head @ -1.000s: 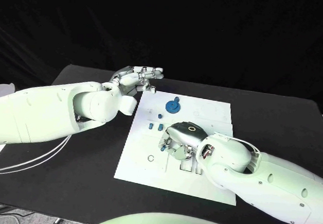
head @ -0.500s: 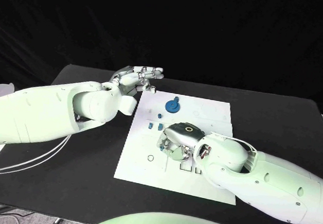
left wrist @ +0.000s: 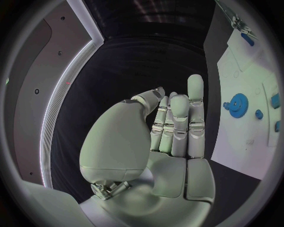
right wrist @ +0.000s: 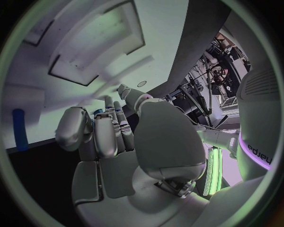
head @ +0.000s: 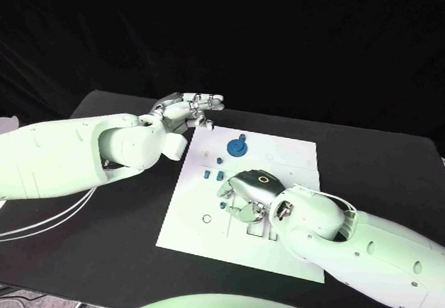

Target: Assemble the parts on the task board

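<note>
Blue parts are lying on the task board, just beside my right hand, which is curling over the board; I cannot tell its hold. My left hand is hanging farther off, holding nothing.

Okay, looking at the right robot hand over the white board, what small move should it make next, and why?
Probably lower the right robot hand slightly to pick up what seems to lie by its opening fingertips, apparently a small blue part. It hovers curled over the white task board near rectangular recesses, while the left robot hand waits off the board.
</note>
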Action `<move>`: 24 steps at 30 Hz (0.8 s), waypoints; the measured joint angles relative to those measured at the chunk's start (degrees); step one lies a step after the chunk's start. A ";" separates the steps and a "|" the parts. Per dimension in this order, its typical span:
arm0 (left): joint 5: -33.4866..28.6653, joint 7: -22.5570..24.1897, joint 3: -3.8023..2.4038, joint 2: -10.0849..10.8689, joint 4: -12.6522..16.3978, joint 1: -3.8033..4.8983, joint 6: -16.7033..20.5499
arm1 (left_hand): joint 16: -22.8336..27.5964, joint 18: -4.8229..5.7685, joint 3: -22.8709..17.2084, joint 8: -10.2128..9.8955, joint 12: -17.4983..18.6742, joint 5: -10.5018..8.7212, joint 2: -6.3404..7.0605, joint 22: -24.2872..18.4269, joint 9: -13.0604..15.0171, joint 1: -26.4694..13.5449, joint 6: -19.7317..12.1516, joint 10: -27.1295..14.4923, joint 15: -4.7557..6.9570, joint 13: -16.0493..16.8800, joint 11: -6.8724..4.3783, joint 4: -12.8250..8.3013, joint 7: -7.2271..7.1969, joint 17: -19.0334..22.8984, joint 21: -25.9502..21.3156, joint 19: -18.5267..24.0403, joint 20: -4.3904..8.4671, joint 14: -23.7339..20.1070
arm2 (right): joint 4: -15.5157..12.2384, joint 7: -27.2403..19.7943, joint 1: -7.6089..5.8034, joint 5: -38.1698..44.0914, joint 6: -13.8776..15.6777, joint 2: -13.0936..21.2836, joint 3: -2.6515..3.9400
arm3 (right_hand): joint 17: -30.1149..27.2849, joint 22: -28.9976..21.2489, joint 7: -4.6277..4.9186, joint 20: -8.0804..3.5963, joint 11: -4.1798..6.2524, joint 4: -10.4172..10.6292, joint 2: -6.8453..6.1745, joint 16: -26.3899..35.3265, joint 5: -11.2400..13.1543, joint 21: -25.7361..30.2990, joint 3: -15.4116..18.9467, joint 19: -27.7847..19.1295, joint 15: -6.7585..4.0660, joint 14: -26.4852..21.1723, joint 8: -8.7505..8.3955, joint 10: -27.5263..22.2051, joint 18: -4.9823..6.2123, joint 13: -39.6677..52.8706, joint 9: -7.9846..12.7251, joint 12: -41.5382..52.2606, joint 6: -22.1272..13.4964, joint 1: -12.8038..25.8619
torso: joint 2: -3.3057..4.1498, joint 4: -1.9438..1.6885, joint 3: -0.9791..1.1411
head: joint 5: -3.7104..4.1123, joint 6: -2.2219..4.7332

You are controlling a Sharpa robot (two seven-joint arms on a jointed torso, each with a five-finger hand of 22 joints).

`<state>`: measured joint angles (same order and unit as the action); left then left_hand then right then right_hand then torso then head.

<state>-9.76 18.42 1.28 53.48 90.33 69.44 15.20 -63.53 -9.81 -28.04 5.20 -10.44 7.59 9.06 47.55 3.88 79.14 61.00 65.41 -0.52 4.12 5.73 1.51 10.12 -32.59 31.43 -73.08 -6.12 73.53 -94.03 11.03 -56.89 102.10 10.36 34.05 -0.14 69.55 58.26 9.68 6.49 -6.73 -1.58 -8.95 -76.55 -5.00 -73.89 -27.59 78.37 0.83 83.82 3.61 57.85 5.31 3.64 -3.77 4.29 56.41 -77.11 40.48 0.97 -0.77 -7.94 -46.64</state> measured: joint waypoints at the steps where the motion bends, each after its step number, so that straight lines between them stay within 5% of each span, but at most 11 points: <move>1: 0.00 -0.02 0.00 0.01 0.00 0.00 -0.02 | 0.00 0.01 0.00 0.00 0.00 0.00 0.00 0.00 0.00 0.00 0.00 0.00 0.00 0.00 0.00 0.00 0.00 0.00 0.00 0.00 0.00 0.00 | -0.44 0.09 0.01 0.00 0.22 0.68 0.01 | -0.10 0.00 -0.22 0.00 0.27 0.00 0.01 0.00 -0.01 0.00 0.00 0.00 0.00 0.00 0.00 0.36 0.00 0.11 -0.06 0.23 0.22 -0.01 | 0.00 -0.01 -0.01 | 0.07 0.05; 6: 0.02 -0.12 0.01 0.19 0.01 0.00 -0.10 | 0.00 0.00 0.00 0.00 0.00 0.00 0.00 0.00 0.00 0.00 0.00 0.00 0.00 0.01 0.00 0.00 0.00 0.16 0.00 0.00 0.00 0.00 | -3.69 0.57 -0.31 -0.17 1.39 5.04 1.13 | -0.46 -0.07 -0.63 0.00 0.76 -0.16 0.45 0.11 -0.46 0.22 0.16 0.00 0.00 0.00 0.18 2.95 0.00 0.13 -0.22 1.87 1.70 -0.46 | 0.00 0.02 0.00 | 0.36 0.27; 11: 0.03 -0.22 0.03 0.47 0.12 0.00 -0.16 | 0.00 0.00 0.00 0.00 0.00 0.00 0.00 0.00 0.00 0.00 0.00 0.00 0.00 0.01 0.00 0.00 0.00 0.16 0.00 0.00 0.00 0.00 | -5.94 1.49 -3.01 -0.77 1.76 10.83 2.09 | -0.68 -0.20 -1.22 0.00 1.12 0.29 -0.33 0.22 -0.45 0.22 1.53 0.00 -0.03 0.03 0.35 3.16 0.00 0.03 -0.22 2.01 2.01 0.32 | -0.01 0.11 -0.01 | 0.98 0.77; 19: 0.08 -0.28 0.04 0.58 0.45 0.00 -0.31 | 0.00 0.00 0.00 0.00 0.00 0.00 0.00 0.01 0.00 0.00 0.00 0.00 0.00 0.01 0.00 0.00 0.00 0.16 0.00 0.00 0.00 0.00 | -6.05 3.99 -4.89 -0.85 0.56 16.03 2.31 | -1.20 -0.66 -3.04 -1.17 1.98 1.68 -1.70 0.54 -0.45 0.78 8.30 0.31 -1.85 0.17 0.12 -0.71 -0.01 0.00 -0.06 1.33 0.58 0.39 | -0.09 0.31 -0.09 | 1.48 1.33; 24: 0.14 -0.31 0.08 0.57 0.49 0.00 -0.41 | 0.00 0.00 0.00 0.00 0.00 0.00 0.00 0.01 0.00 0.00 0.00 0.00 0.00 0.01 0.00 0.00 0.00 0.16 0.00 0.00 0.00 0.00 | -5.87 4.98 -4.99 -0.47 -0.32 16.74 2.32 | -1.39 -0.78 -3.25 -1.57 1.93 2.36 -0.62 0.54 -0.20 0.78 9.68 0.31 -1.88 0.20 0.12 -0.76 -0.01 0.00 -0.06 1.33 0.80 -0.69 | -0.08 0.33 -0.06 | 1.53 1.45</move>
<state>-9.62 18.11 1.37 54.05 90.82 69.44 14.78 -63.53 -9.81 -28.04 5.20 -10.44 7.59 9.06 47.55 3.88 79.14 61.00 65.41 -0.52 4.13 5.73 1.51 10.12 -32.44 31.43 -73.08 -6.12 73.53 -99.90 16.01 -61.89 101.63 10.04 50.79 2.18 68.16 57.48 6.44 4.91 -4.80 0.78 -9.58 -76.01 -5.21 -73.11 -17.90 78.68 -1.05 84.02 3.74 57.09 5.30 3.64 -3.83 5.62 57.20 -77.80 40.40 1.30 -0.83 -6.41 -45.19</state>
